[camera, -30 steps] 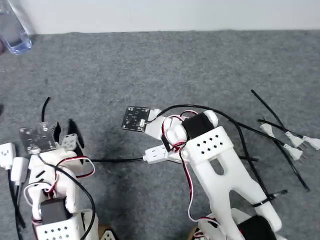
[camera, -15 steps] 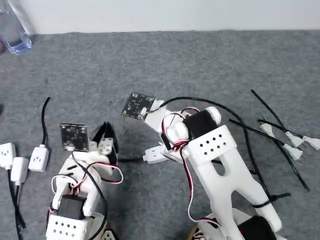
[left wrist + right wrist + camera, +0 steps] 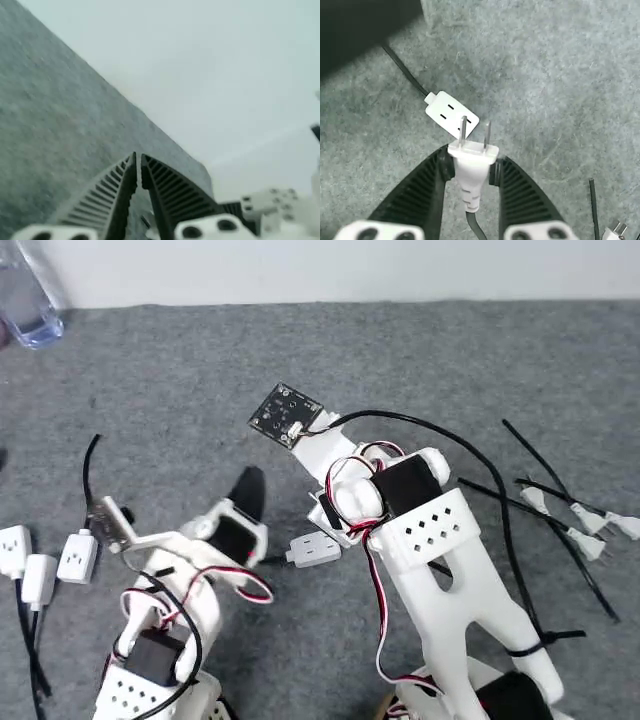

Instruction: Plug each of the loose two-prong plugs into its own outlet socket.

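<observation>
My right gripper (image 3: 471, 161) is shut on a white two-prong plug (image 3: 470, 165), prongs pointing away from the wrist. Just beyond the prongs a white outlet socket (image 3: 451, 113) lies on the grey mat with its black cord; the prongs are apart from it. In the high view this socket (image 3: 314, 550) lies beside the right arm's wrist. My left gripper (image 3: 139, 162) is shut with nothing in it and is tilted upward toward the wall. From above, the left gripper (image 3: 247, 492) hangs left of the socket. Loose plugs (image 3: 590, 540) lie at the far right.
More white sockets (image 3: 78, 556) with cords lie at the left edge. Black cords (image 3: 520, 510) trail across the right side. A clear bottle (image 3: 25, 300) stands at the back left corner. The back middle of the mat is open.
The left arm has swung from the sockets at the left edge toward the middle and tilted its gripper upward. The right wrist has shifted slightly farther back, still holding the plug.
</observation>
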Motion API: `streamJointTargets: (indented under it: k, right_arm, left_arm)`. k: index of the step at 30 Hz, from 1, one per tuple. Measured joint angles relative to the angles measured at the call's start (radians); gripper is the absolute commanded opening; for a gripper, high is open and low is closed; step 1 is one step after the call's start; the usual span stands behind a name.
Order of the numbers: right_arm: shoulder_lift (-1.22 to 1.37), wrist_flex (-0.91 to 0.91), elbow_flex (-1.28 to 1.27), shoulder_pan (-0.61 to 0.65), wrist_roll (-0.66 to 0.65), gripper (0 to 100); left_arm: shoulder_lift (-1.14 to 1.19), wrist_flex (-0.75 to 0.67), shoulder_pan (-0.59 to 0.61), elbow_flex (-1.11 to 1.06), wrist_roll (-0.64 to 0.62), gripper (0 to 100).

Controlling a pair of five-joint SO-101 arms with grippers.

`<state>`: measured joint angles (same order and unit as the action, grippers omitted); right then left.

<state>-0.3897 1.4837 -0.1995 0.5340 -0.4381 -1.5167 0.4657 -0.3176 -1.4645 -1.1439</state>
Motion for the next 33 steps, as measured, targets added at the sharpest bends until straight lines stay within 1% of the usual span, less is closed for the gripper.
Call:
streamJointTargets:
  k: [3,5,9,13,14,16,18,20,22,25,28,30,33]
  right_arm:
    - [-0.041,-0.006,0.000,-0.002,-0.003,0.8]
    - [-0.089,-0.008,-0.021,-0.008,-0.031,0.8]
    - [-0.213,-0.009,-0.112,-0.023,-0.109,0.8]
    - [-0.321,-0.012,-0.196,-0.051,-0.222,0.8]
    - [-0.338,-0.020,-0.219,-0.046,-0.245,0.8]
    - [-0.364,-0.049,-0.265,-0.075,-0.278,0.8]
    - [-0.384,-0.091,-0.313,-0.107,-0.302,0.8]
    - [-0.397,-0.124,-0.351,-0.114,-0.327,0.8]
    - [-0.410,-0.155,-0.377,-0.121,-0.339,0.8]
    - [-0.428,-0.183,-0.390,-0.123,-0.347,0.8]
    - [-0.436,-0.204,-0.390,-0.123,-0.356,0.8]
    - [-0.439,-0.219,-0.390,-0.123,-0.356,0.8]
    - [-0.439,-0.222,-0.390,-0.084,-0.356,0.8]
  left_arm:
    - [0.000,-0.002,-0.020,0.000,-0.014,1]
    - [0.000,-0.040,-0.028,0.000,-0.015,1]
    - [-0.002,-0.181,-0.087,-0.032,-0.017,2]
    - [-0.002,-0.347,-0.163,-0.144,-0.018,1]
    - [-0.005,-0.397,-0.172,-0.178,-0.018,1]
    - [-0.018,-0.479,-0.201,-0.221,-0.020,1]
    - [-0.052,-0.486,-0.230,-0.226,-0.020,1]
    - [-0.084,-0.480,-0.270,-0.232,-0.021,1]
    - [-0.137,-0.440,-0.304,-0.230,-0.020,1]
    - [-0.226,-0.344,-0.333,-0.232,-0.021,1]
    - [-0.287,-0.258,-0.341,-0.230,-0.021,1]
    - [-0.287,-0.241,-0.342,-0.230,-0.021,1]
    - [-0.287,-0.236,-0.342,-0.230,-0.021,1]
